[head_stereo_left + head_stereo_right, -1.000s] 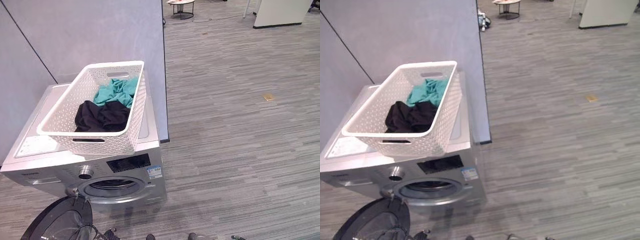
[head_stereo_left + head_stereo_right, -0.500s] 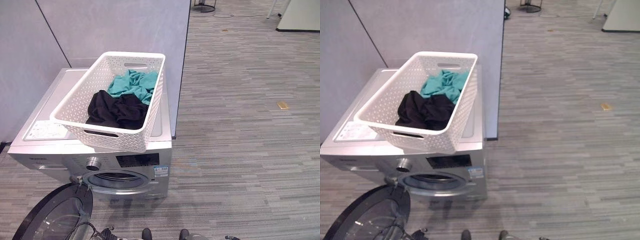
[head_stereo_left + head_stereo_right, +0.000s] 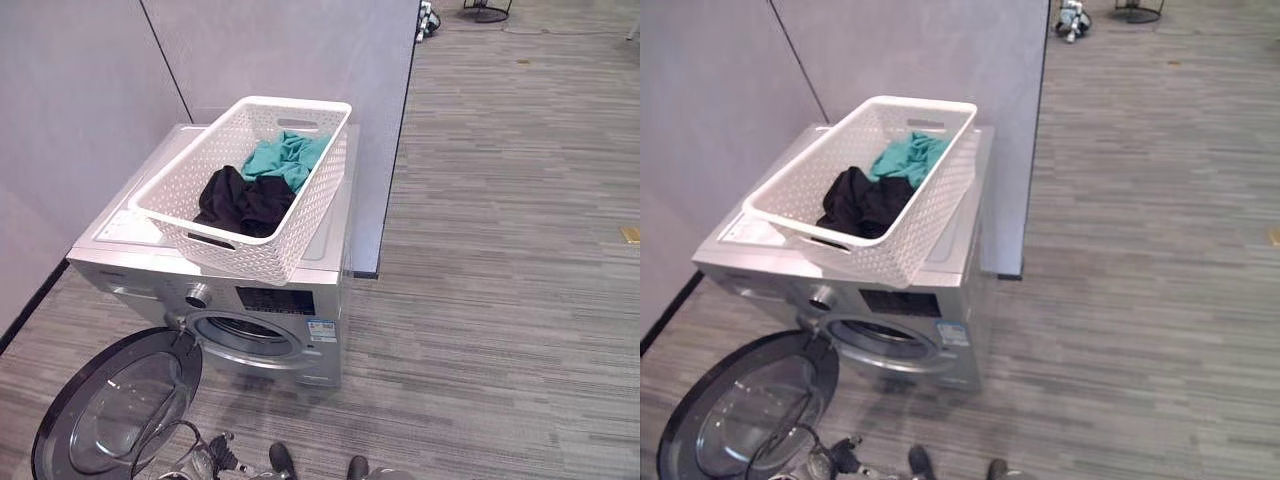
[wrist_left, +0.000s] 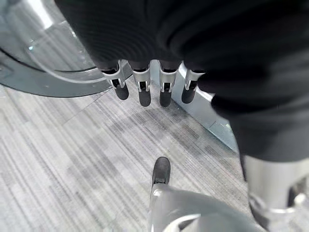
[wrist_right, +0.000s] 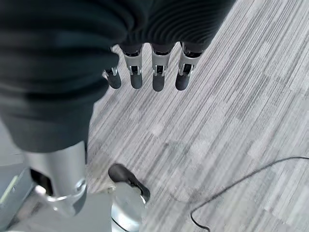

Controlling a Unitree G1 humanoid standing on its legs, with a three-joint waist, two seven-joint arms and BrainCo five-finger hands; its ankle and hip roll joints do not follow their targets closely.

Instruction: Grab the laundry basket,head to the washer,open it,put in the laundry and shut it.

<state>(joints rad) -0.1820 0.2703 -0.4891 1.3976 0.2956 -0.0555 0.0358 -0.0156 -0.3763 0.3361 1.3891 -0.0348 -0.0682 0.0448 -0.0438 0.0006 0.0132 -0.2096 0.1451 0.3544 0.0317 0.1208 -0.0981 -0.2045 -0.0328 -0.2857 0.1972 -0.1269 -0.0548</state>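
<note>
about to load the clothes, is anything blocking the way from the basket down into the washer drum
Nothing visible blocks it. The door is swung fully open to the left, the drum opening is clear, and the basket with the laundry sits right above on the washer.

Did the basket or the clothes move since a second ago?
No, only the camera's view shifted. The basket still sits on top of the washer, black clothes and teal clothes inside, door swung open. Both hands, left hand and right hand, hang open, holding nothing.

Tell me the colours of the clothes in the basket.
Black garment nearer, teal garment behind it, in the white basket. Clearest in the left eye view.
</note>
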